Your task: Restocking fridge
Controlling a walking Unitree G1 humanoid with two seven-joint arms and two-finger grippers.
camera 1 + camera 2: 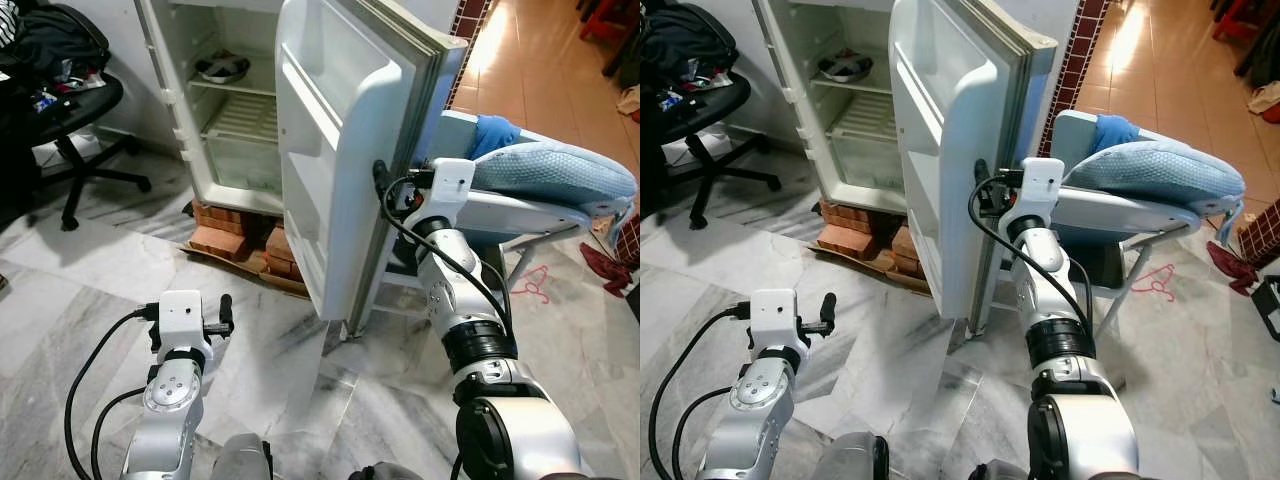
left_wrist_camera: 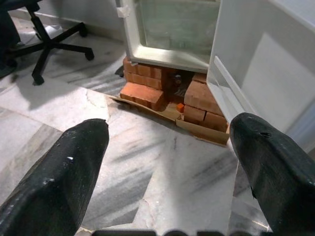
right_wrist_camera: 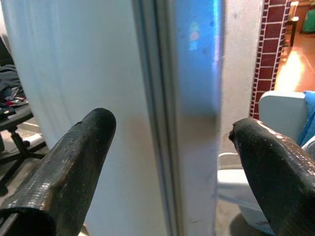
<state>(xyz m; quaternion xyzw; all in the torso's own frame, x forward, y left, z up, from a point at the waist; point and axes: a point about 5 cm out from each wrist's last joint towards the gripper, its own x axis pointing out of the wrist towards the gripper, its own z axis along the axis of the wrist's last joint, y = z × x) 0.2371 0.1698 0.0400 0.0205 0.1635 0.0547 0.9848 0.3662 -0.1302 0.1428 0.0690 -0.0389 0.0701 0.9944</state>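
The white fridge (image 1: 240, 120) stands open, raised on bricks, with its door (image 1: 340, 150) swung out toward me. A metal bowl (image 1: 222, 68) sits on an upper shelf; the wire shelf and drawer below look bare. My right gripper (image 3: 167, 128) is raised at the door's outer edge (image 3: 192, 123), open, with its fingers (image 3: 78, 152) spread on either side of that edge. Low on the left, my left gripper (image 2: 167, 142) hangs open above the marble floor and holds nothing, pointing toward the fridge's base.
Red bricks (image 1: 235, 235) on flattened cardboard support the fridge. A black office chair (image 1: 70, 120) piled with clothes stands at the left. Behind the door, close to my right arm, is a white plastic chair with a blue cushion (image 1: 550, 175). A red hanger (image 1: 530, 285) lies on the floor.
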